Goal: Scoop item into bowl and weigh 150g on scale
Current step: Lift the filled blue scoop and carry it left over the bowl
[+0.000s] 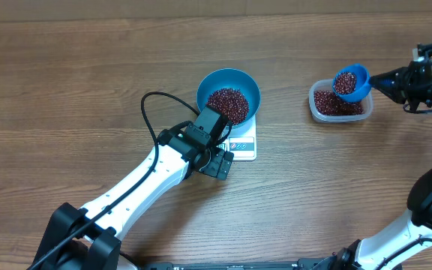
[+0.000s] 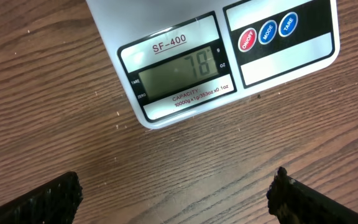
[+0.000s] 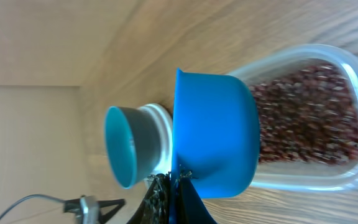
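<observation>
Most of scale [image 1: 244,144] hidden under bowl [image 1: 247,84]; scoop [image 3: 216,137] handle buried in right jaws.

Left pincer [image 2: 174,196] spread wide, pointing down, right pincer [image 3: 169,194] clamped tight

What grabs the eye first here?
A blue bowl of dark red beans sits on the white scale at table centre, and the scale's display reads 78 in the left wrist view. At far right, a blue scoop heaped with beans hangs over a clear tub of more.
</observation>
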Action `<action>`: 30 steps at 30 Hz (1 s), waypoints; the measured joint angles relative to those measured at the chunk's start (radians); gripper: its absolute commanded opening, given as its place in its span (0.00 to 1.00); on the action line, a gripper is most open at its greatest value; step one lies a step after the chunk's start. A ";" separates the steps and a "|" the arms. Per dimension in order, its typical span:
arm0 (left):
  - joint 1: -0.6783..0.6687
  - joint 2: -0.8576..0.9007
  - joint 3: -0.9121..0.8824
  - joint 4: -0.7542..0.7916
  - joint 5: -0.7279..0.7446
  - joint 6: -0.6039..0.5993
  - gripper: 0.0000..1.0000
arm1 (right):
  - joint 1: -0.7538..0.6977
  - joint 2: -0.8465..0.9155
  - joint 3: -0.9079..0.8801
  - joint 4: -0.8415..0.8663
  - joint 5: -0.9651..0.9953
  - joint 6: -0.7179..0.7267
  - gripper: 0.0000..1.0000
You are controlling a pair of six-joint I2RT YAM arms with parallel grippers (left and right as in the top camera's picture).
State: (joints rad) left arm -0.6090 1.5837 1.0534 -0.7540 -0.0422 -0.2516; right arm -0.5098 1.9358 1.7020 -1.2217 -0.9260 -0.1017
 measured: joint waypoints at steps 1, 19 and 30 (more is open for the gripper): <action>0.000 0.000 0.000 0.000 0.000 0.000 1.00 | 0.000 0.000 0.000 0.005 -0.029 -0.001 0.04; 0.000 0.000 0.000 0.000 0.000 0.000 1.00 | 0.080 0.000 0.002 0.138 -0.314 0.078 0.04; 0.000 0.000 0.000 0.000 0.000 0.000 1.00 | 0.284 0.003 0.098 0.227 -0.138 0.225 0.04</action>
State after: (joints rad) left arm -0.6090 1.5837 1.0534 -0.7540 -0.0422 -0.2516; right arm -0.2260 1.9388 1.8000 -0.9943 -1.0641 0.1238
